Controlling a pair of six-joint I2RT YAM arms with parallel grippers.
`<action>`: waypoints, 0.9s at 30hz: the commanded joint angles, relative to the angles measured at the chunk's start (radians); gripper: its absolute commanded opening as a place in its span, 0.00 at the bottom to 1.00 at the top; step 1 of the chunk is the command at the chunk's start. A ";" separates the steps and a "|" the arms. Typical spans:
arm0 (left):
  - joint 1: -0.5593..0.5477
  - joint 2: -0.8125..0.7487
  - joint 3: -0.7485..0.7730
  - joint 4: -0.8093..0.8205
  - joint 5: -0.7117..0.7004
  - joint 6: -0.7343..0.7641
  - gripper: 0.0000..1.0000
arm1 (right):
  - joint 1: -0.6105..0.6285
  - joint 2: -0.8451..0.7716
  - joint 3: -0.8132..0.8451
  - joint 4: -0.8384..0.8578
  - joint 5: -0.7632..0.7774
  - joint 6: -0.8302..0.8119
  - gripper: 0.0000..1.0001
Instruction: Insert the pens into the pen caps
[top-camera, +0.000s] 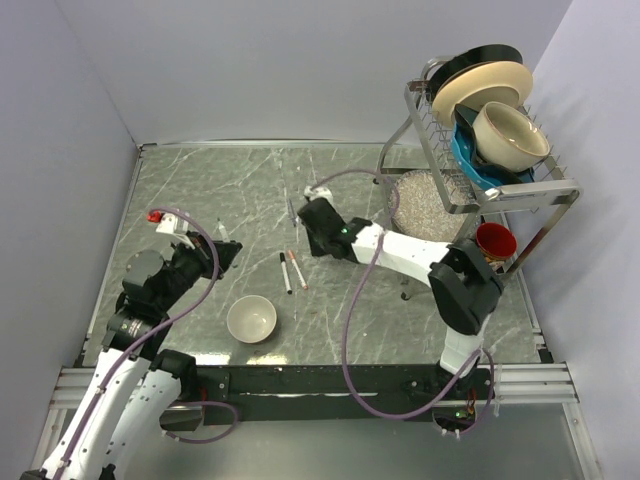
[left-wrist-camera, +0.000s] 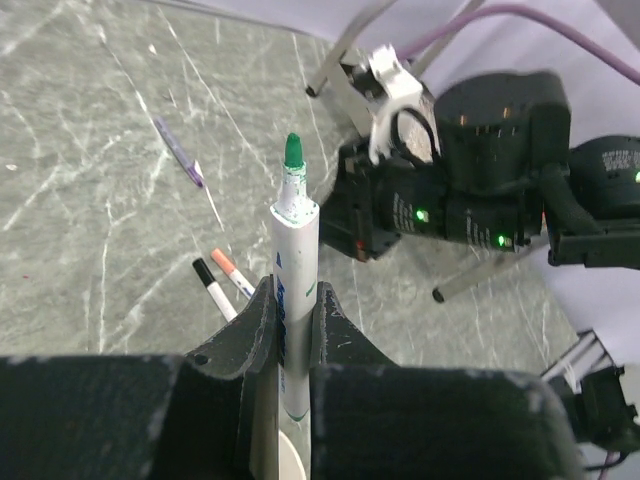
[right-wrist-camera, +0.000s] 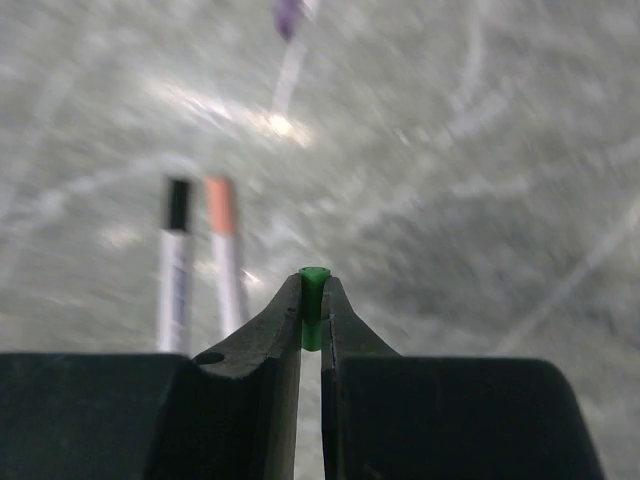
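Note:
A white pen with a green tip (left-wrist-camera: 293, 240) stands between the fingers of my left gripper (left-wrist-camera: 295, 300), which is shut on its barrel. My left gripper (top-camera: 222, 252) hovers left of the table's middle. The right gripper (right-wrist-camera: 312, 300) is shut on a small green pen cap (right-wrist-camera: 313, 290); in the top view this gripper (top-camera: 318, 222) hangs just right of two more pens. Those lie side by side on the table, one black-ended (top-camera: 285, 273) (right-wrist-camera: 175, 270), one orange-red-ended (top-camera: 297, 269) (right-wrist-camera: 225, 260).
A white bowl (top-camera: 251, 319) sits near the front edge, below the lying pens. A thin purple-tipped stick (top-camera: 292, 210) (left-wrist-camera: 180, 152) lies behind them. At the right stand a dish rack (top-camera: 500, 190) with bowls and plates, and a red cup (top-camera: 495, 240).

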 joint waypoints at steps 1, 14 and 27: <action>-0.001 0.005 0.045 0.025 0.057 0.038 0.01 | -0.005 -0.068 -0.163 0.016 0.065 0.073 0.00; -0.001 -0.010 0.039 0.016 0.025 0.026 0.01 | -0.003 -0.025 -0.254 0.022 0.004 0.163 0.08; -0.001 -0.001 0.042 0.013 0.010 0.020 0.01 | -0.003 -0.013 -0.231 -0.079 -0.089 0.111 0.42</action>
